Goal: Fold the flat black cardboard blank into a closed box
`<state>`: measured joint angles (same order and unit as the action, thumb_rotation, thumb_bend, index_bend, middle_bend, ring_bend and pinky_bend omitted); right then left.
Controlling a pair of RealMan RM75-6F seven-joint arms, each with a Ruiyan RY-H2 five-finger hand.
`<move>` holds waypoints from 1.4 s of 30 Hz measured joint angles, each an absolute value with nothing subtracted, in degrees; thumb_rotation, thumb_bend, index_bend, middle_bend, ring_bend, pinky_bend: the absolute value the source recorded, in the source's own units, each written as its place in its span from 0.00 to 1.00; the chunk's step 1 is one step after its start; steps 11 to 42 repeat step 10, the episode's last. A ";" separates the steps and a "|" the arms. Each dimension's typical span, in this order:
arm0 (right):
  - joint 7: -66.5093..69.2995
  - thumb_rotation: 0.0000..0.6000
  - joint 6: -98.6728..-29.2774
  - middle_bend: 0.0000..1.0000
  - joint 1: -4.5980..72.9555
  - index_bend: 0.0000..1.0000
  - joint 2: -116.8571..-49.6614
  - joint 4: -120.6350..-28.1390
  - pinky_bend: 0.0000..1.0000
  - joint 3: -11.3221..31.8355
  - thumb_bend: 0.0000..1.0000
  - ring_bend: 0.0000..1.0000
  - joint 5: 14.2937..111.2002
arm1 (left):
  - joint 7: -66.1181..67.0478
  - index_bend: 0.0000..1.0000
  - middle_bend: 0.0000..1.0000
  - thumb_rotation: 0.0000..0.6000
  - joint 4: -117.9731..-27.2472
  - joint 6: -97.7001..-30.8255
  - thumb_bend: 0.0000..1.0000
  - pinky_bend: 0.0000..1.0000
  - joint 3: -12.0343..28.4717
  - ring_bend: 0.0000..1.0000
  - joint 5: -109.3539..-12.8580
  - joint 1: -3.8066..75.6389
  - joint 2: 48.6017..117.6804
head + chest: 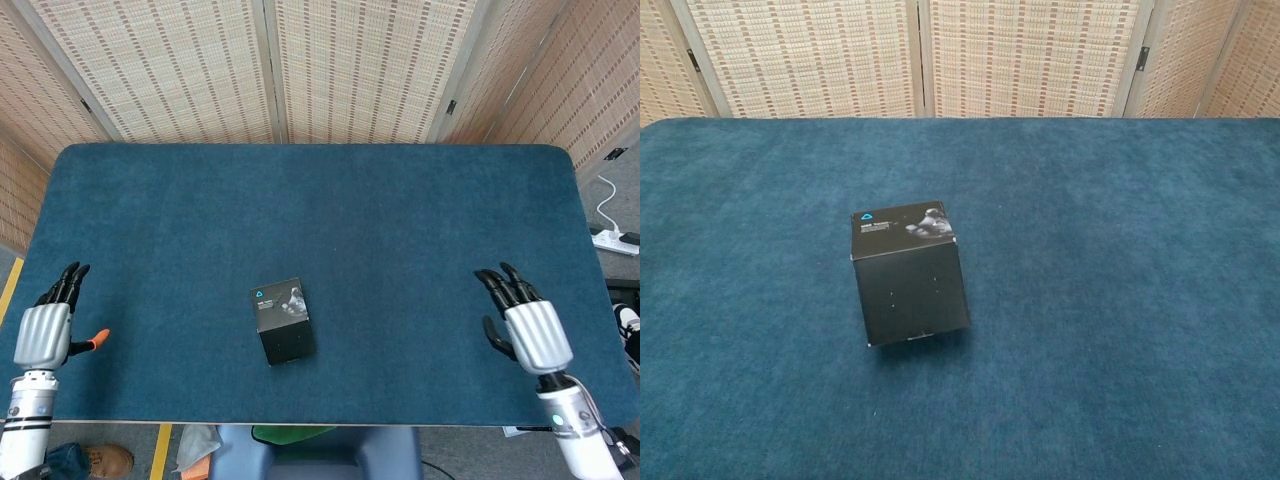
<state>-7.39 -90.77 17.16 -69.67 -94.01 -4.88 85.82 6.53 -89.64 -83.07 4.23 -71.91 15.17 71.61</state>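
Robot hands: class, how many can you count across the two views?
2. The left hand is at the table's near left edge; the right hand at its near right. Both appear only in the head view.

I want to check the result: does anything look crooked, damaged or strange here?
Yes, the box sits crooked. The small black cardboard box is closed but tilted, its front edge raised off the blue felt table. Neither hand touches it.

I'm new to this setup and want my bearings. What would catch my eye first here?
A closed black box stands alone near the middle of the blue table, touched by nothing. The left robot hand and right robot hand hover at opposite near edges, fingers spread and empty.
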 measured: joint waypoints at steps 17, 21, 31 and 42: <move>3.67 1.00 -97.47 0.13 6.24 0.10 -70.15 -90.07 0.18 -7.49 0.47 0.03 86.41 | 5.44 0.08 0.06 1.00 -92.92 -90.51 0.18 0.16 -0.12 0.06 -79.98 8.72 70.24; 3.67 1.00 -97.47 0.13 6.24 0.10 -70.15 -90.07 0.18 -7.49 0.47 0.03 86.41 | 5.44 0.08 0.06 1.00 -92.92 -90.51 0.18 0.16 -0.12 0.06 -79.98 8.72 70.24; 3.67 1.00 -97.47 0.13 6.24 0.10 -70.15 -90.07 0.18 -7.49 0.47 0.03 86.41 | 5.44 0.08 0.06 1.00 -92.92 -90.51 0.18 0.16 -0.12 0.06 -79.98 8.72 70.24; 3.67 1.00 -97.47 0.13 6.24 0.10 -70.15 -90.07 0.18 -7.49 0.47 0.03 86.41 | 5.44 0.08 0.06 1.00 -92.92 -90.51 0.18 0.16 -0.12 0.06 -79.98 8.72 70.24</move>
